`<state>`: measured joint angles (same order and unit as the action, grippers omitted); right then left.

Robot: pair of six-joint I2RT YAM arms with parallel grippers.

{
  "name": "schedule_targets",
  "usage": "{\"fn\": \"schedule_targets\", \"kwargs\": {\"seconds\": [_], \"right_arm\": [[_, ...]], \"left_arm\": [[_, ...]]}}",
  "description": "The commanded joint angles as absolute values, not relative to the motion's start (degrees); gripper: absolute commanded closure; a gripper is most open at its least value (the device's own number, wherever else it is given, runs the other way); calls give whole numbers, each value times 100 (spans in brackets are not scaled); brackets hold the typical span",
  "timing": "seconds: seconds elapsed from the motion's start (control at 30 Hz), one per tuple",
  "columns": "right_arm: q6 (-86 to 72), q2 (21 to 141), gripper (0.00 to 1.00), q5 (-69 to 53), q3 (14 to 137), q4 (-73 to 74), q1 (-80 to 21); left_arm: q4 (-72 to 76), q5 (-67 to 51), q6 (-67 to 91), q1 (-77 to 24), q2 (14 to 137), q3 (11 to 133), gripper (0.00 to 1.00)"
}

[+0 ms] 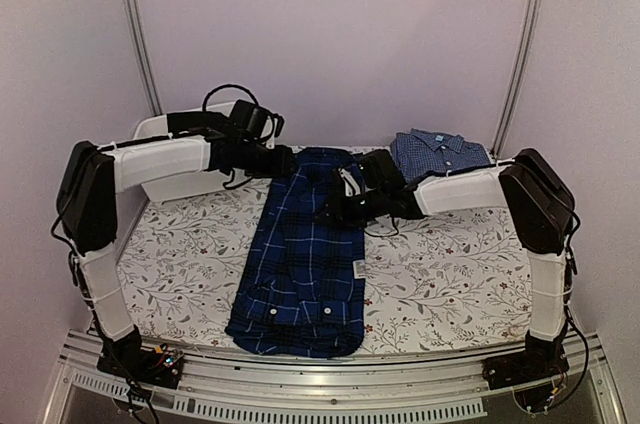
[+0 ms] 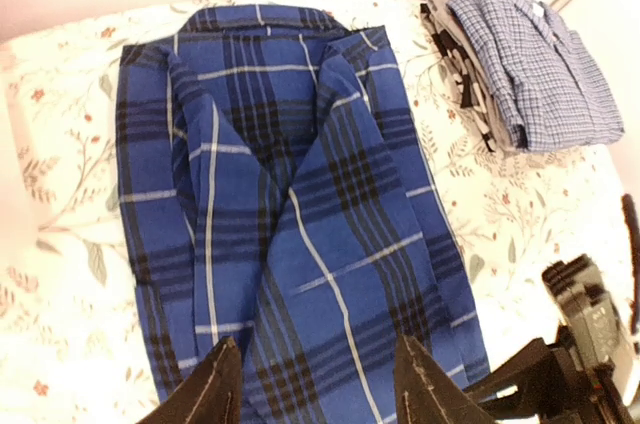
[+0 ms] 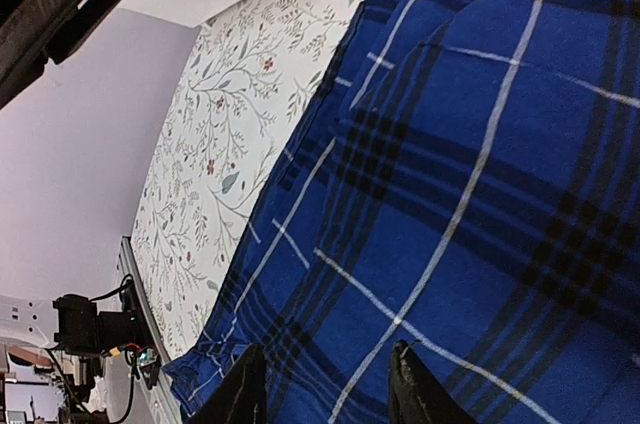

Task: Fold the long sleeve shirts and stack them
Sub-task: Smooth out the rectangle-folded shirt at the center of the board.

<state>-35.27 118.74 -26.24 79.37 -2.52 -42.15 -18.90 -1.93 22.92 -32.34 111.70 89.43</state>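
The navy and royal-blue plaid shirt (image 1: pixel 303 254) lies in a long narrow strip down the middle of the table, both sides folded inward. It fills the left wrist view (image 2: pixel 300 214) and the right wrist view (image 3: pixel 470 194). The lighter blue fine-checked shirt (image 1: pixel 440 154) lies folded at the back right, also in the left wrist view (image 2: pixel 535 64). My left gripper (image 2: pixel 320 384) is open over the plaid shirt's far left edge (image 1: pixel 285 162). My right gripper (image 3: pixel 325 394) is open just above the plaid shirt's upper right part (image 1: pixel 335 206).
A white bin (image 1: pixel 180 159) stands at the back left behind the left arm. The table wears a floral cloth (image 1: pixel 180 264). A white tag (image 1: pixel 359 268) shows on the plaid shirt's right edge. The table's front rail (image 1: pixel 330 374) runs along the bottom.
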Motion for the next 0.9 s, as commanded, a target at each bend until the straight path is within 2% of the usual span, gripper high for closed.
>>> {"fn": "schedule_targets", "kwargs": {"seconds": [0.0,0.2,0.5,0.7,0.87], "right_arm": [[-3741,11881,60,-2812,7823,-747,-4413],[-3672,12230,60,-2748,7691,-769,-4366],[-3647,12601,60,-2880,7444,-804,-3886],[-3567,12849,60,-2879,7697,-670,-3649],[-3326,12919,60,-2760,8092,-235,-3594]], "left_arm": [[-1591,-72,2679,-3323,10241,7514,49],[-1453,-143,3112,-3336,9169,5829,49],[-1571,-265,3867,-3546,8186,4342,54],[-1603,-279,4243,-3807,7937,3929,56],[-1687,-318,4388,-4019,7800,3790,63]]}}
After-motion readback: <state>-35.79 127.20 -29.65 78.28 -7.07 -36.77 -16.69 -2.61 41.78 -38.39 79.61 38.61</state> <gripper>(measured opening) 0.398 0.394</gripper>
